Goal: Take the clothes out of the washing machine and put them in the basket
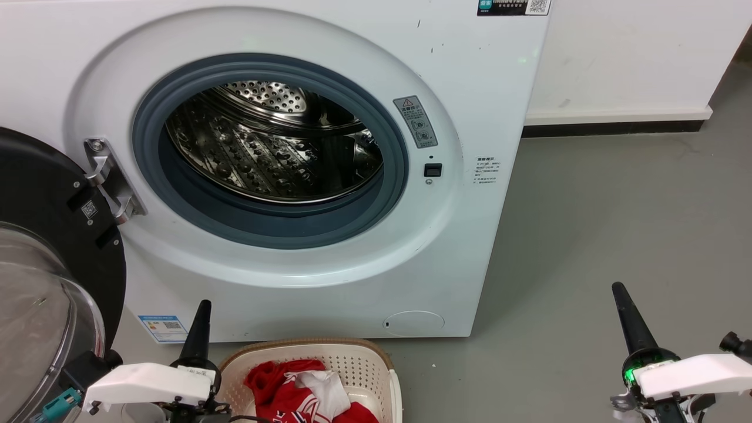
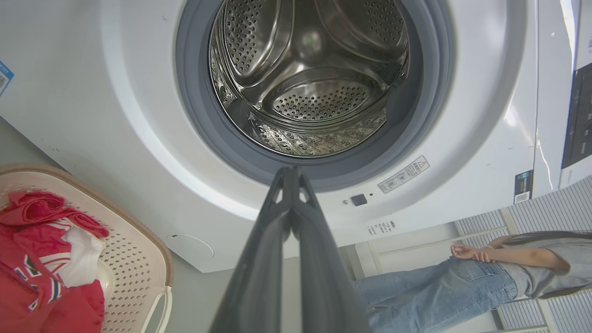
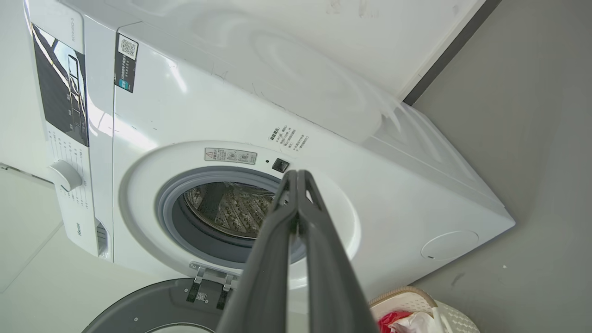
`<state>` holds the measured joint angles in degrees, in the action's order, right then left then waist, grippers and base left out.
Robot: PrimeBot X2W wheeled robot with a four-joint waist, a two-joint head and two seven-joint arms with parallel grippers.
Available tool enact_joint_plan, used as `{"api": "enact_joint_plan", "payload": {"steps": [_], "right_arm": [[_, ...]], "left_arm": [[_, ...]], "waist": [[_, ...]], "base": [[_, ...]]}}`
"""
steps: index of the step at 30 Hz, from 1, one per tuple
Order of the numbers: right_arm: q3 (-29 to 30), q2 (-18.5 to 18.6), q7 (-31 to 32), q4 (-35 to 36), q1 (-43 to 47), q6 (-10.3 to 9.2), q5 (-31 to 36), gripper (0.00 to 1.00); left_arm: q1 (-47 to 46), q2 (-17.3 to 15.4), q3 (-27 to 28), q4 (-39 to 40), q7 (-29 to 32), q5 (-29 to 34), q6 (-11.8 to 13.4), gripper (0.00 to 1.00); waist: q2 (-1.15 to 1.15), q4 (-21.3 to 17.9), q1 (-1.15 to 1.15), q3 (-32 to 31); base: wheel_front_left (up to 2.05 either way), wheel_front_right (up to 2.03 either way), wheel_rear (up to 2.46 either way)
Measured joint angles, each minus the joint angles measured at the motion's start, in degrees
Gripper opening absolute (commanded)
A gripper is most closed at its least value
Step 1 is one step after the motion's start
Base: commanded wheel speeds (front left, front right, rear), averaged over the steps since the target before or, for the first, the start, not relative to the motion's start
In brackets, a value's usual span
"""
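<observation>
The white washing machine [image 1: 329,35] has its door swung open to the left, and the steel drum [image 1: 270,144] shows bare metal with no cloth in sight. Red clothes [image 1: 294,390] with white parts lie in the cream basket [image 1: 358,358] on the floor in front of the washer. The same clothes [image 2: 41,259] fill the basket [image 2: 134,259] at the lower left of the left wrist view. My left gripper [image 1: 202,308] is shut and empty, just left of the basket. Far to the right over the floor, my right gripper [image 1: 620,291] is shut and empty too.
The black-rimmed glass door [image 1: 41,282] hangs open at the left, close to my left arm. Grey floor [image 1: 617,205] stretches right of the washer to a white wall with a dark skirting. A person [image 2: 462,277] in jeans stands beside the machine.
</observation>
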<state>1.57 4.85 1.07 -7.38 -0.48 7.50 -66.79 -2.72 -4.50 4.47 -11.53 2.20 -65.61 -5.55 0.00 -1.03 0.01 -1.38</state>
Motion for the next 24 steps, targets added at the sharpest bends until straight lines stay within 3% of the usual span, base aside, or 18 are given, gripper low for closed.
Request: {"api": "enact_joint_plan", "payload": {"steps": [24], "right_arm": [[1.3,0.0,1.8,-3.4,-2.9,-0.01,-14.3,0.0]], "left_arm": [[-1.5,1.0,1.2,-1.3,2.2,-13.9,-1.0,0.0]], "waist": [[0.0,0.5,0.0,0.7]], "base": [[0.0,0.0,0.0]]}}
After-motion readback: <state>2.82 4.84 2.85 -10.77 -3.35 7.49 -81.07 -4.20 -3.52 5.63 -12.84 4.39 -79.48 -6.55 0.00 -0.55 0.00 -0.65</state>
